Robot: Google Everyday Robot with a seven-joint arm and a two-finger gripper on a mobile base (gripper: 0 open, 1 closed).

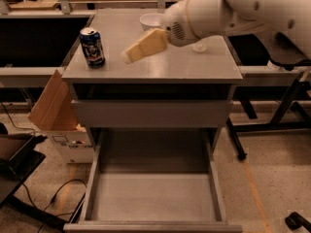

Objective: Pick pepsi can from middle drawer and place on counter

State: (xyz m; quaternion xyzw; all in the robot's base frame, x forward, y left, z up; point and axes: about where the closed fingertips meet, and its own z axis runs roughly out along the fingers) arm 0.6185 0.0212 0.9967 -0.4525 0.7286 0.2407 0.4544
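The pepsi can (pixel 92 47) is dark blue with a silver top. It stands upright near the left edge of the counter (pixel 155 67), free of any grip. My gripper (pixel 130 56) is tan and hangs over the counter's middle, to the right of the can with a clear gap between them. It holds nothing. The white arm reaches in from the upper right. The middle drawer (pixel 97 178) is pulled fully out below, and its grey floor is bare.
A closed drawer front (pixel 150 113) sits above the open drawer. A white bowl (pixel 149 19) stands at the counter's back. The base of a clear bottle (pixel 198 46) shows under the arm. A cardboard box (pixel 53 106) leans by the cabinet's left side, and cables lie on the floor.
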